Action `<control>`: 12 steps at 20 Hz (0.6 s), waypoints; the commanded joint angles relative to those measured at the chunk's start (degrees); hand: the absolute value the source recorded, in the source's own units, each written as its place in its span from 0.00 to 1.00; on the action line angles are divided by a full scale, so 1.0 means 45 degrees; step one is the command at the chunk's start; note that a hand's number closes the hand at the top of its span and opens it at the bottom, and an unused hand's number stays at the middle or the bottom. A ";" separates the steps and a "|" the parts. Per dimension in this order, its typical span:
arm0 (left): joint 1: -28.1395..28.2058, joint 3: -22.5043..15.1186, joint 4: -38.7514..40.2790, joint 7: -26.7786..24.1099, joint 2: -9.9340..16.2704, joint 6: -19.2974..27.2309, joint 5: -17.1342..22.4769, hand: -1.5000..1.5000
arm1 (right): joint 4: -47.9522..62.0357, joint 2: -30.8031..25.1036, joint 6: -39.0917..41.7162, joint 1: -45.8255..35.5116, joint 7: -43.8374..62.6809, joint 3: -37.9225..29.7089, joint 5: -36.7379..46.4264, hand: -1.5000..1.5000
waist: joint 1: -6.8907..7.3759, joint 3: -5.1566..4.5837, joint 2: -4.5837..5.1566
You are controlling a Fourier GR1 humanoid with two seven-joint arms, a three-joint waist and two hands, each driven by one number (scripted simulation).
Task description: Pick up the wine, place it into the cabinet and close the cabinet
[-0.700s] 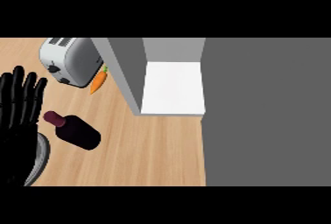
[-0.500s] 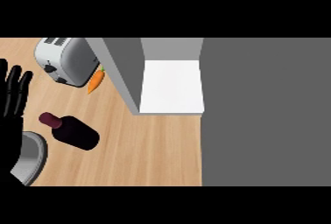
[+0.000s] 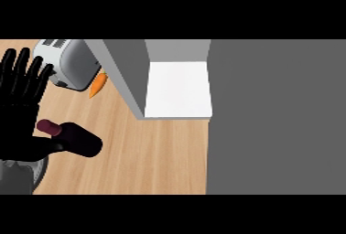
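The dark maroon wine bottle [image 3: 76, 138] lies on its side on the light wooden counter [image 3: 155, 155], low at the left of the head view. Its paler reddish cap end [image 3: 48, 126] points up and to the left, and its wider body runs down toward the right. It is outside the cabinet, well apart from the opening.

Just to the bottle's left is the black left hand [image 3: 21, 107], coming up from the lower left edge on a grey forearm [image 3: 17, 176]. Its fingers [image 3: 24, 68] are straight and spread apart, pointing toward the top of the view, and they are not wrapped round anything. The thumb side of the hand meets the bottle near its neck in the picture; whether it truly touches there, I cannot tell. The right hand does not show at all.

Above the hand, at the top left, stands a silver metal toaster [image 3: 67, 64] with dark slots on top. An orange carrot [image 3: 99, 85] lies just beside it, between the toaster and the cabinet's side.

The grey cabinet [image 3: 125, 73] stands to the right of these, its slanted grey side wall running down toward the counter. Inside it a white shelf floor [image 3: 179, 89] shows, with nothing lying on it. A broad, flat dark grey surface [image 3: 277, 114] fills the right part of the view.
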 commanded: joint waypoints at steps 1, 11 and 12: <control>-0.0406 0.0628 0.0227 0.1105 0.0418 -0.0113 0.1296 0.00 | -0.0812 -0.0368 0.0794 0.0803 0.0431 -0.0475 -0.1171 0.00 | 0.0047 0.0006 -0.0008; -0.0014 -0.0749 -0.0907 0.1160 -0.0460 0.0937 0.0137 0.00 | -0.1423 -0.0508 0.1148 0.0268 0.2019 -0.1915 -0.2618 0.00 | 0.0088 0.0007 -0.0004; -0.1605 -0.0080 0.0391 0.1540 0.0123 0.1044 0.0621 0.00 | -0.2089 -0.0228 0.0148 -0.0466 0.3041 -0.1011 -0.1821 0.00 | 0.0071 0.0002 0.0007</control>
